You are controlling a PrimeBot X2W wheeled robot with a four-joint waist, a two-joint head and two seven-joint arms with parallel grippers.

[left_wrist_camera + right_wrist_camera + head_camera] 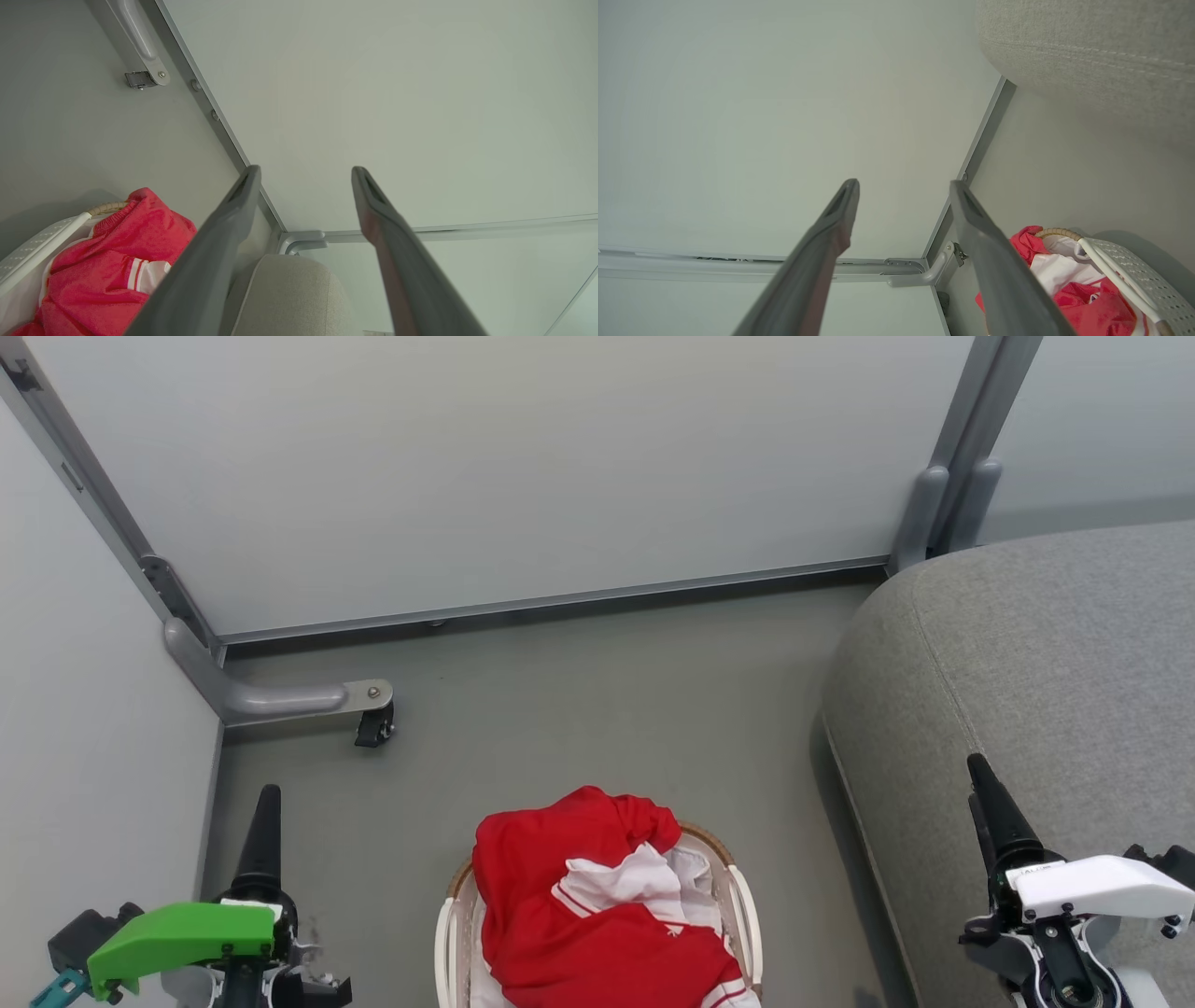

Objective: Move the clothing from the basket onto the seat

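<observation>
Clothing (579, 905) is seen piled in the basket (745, 905) at near centre, nothing is laid yet on the seat (1046, 663) at right, and left pincer (306, 175) and right pincer (903, 186) are found open, empty.

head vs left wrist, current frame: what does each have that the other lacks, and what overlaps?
Head view has the right gripper, the broad top of the grey seat and both white loop handles of the basket.
Left wrist view has the gap between the left gripper fingers, with the jaws open and nothing between them.
Shared: the red jersey heaped in the basket, the seat's rounded end, the caster under the partition foot, and the grey floor.
</observation>
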